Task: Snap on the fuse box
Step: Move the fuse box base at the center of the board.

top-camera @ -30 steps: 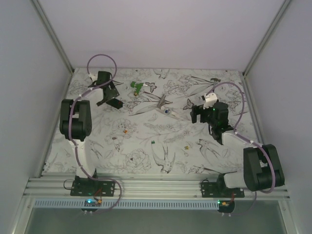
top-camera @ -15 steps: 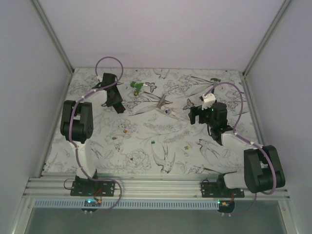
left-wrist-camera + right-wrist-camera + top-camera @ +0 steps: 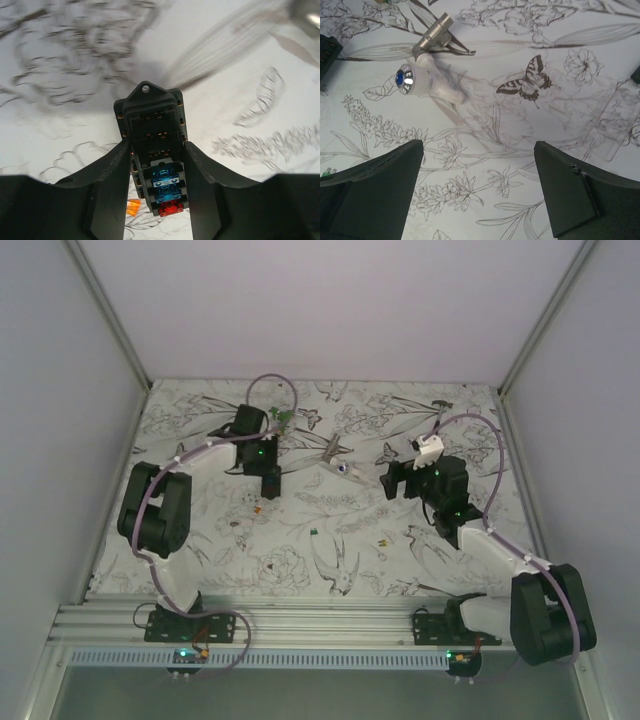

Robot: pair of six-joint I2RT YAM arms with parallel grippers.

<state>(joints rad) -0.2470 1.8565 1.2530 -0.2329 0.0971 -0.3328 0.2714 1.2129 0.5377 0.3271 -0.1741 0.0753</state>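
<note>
The fuse box is a black rectangular block with two blue fuses and one red fuse at its near end. It hangs above the table, and my left gripper is shut on its long sides. In the top view the fuse box sits under the left wrist, left of the table's centre. My right gripper stands wide open over bare printed cloth with nothing between its fingers. In the top view the right gripper is right of centre, apart from the box.
A grey metal tool with a white, blue-capped handle lies between the two arms. A green clip lies at the back. Small loose fuses are scattered nearer: orange, green, yellow.
The left gripper closed on the fuse box left of centre, then carried it right and nearer toward the centre. The right gripper shifted slightly left and stayed open.
</note>
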